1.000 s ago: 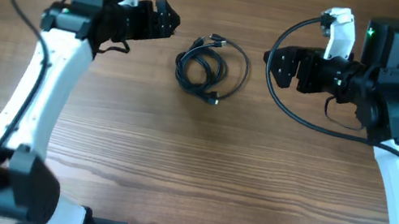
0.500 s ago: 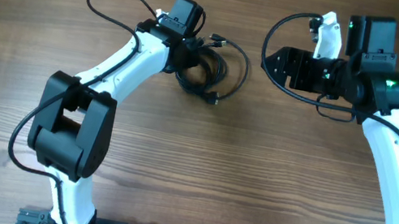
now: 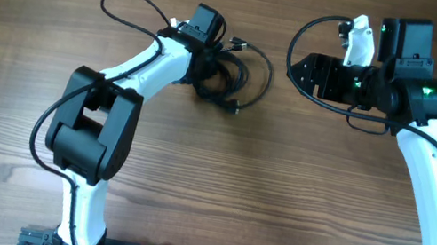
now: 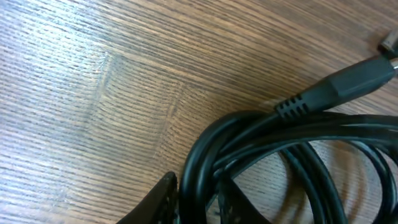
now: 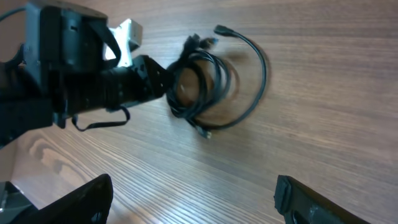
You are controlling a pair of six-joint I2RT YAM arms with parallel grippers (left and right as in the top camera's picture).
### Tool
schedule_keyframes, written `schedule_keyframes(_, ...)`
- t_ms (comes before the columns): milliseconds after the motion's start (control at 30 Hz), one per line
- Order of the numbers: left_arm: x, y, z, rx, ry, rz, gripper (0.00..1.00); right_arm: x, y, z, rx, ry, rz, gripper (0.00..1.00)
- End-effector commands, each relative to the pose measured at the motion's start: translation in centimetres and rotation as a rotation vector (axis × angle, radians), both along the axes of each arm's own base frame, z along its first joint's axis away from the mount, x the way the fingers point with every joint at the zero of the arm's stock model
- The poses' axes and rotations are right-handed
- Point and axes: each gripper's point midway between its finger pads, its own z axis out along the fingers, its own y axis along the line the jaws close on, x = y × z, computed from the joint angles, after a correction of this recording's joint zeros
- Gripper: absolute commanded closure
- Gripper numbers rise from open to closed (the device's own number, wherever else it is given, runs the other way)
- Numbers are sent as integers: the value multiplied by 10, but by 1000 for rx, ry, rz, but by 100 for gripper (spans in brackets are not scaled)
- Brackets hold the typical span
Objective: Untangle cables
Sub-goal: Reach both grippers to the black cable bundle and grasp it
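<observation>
Quick status from my end. The cables are one black coiled bundle lying flat on the table, up toward 12 o'clock from the middle in the overhead view. One strand loops out wider than the rest on the bundle's 3 o'clock side, a couple of loose ends poke out at 12, and another end sticks out around 5.

The left gripper is right on the bundle's 9 o'clock edge. In the left wrist view one fingertip sits on the outside of the coil and the other on the inside, with the strands filling the gap between them. Honestly I can't tell if it's actually squeezing or just straddling them. A plug with a ribbed strain relief lies across the top of the coil at about 2 o'clock in that view.

The right gripper is off at the bundle's 3 o'clock, clearly apart from it and aimed at it. Its fingers are spread wide with nothing between them, and its wrist camera sees the whole coil plus the left arm's wrist at the coil's 9 o'clock.
</observation>
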Motion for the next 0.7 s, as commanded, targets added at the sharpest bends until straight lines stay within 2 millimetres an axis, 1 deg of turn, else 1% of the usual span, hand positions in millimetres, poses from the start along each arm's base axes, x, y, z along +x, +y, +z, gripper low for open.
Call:
schedule_keyframes(0, -3, 3, -15, 20, 31, 10, 96, 5, -3, 1, -23, -6, -24, 14)
schedule_keyframes(67, -4, 4, -12, 21, 33, 11, 96, 5, -3, 2, -23, -6, -24, 14)
schedule_keyframes(100, -4, 7, 1, 15, 22, 21, 96, 6, -3, 3, -22, -14, -23, 14)
schedule_keyframes(167, 1, 12, 39, -40, -20, 102, 96, 11, -1, 7, -13, -42, -21, 14)
schedule_keyframes(233, 1, 5, 78, -206, -45, 175, 96, 13, 8, 14, 38, -63, 12, 16)
schedule_keyframes(267, 1, 1, 100, -324, -51, 234, 96, 11, 14, 19, 78, -69, 39, 17)
schedule_keyframes(300, 1, 6, 126, -452, -58, 346, 96, 9, 20, 23, 115, -68, 61, 18)
schedule_keyframes(367, 1, 9, 143, -570, -41, 482, 96, 10, 21, 24, 147, -32, 12, 19)
schedule_keyframes(400, 0, 9, 147, -623, -22, 565, 96, 10, 26, 26, 162, -26, 4, 19)
schedule_keyframes(433, -1, 6, 149, -685, 13, 679, 96, 9, 36, 28, 179, -22, 9, 20)
schedule_keyframes(500, -6, -5, 152, -800, 107, 819, 96, 3, 61, 33, 195, -33, 47, 23)
schedule_keyframes(533, -8, -11, 154, -853, 159, 885, 96, 1, 72, 33, 189, -32, 36, 25)
schedule_keyframes(600, -13, -21, 157, -908, 225, 913, 96, 2, 80, 30, 176, -3, -44, 30)
schedule_keyframes(633, -15, -26, 159, -941, 267, 930, 96, 2, 84, 26, 173, 30, -128, 32)
schedule_keyframes(667, -19, -32, 162, -976, 318, 952, 96, 1, 88, 24, 168, 42, -167, 33)
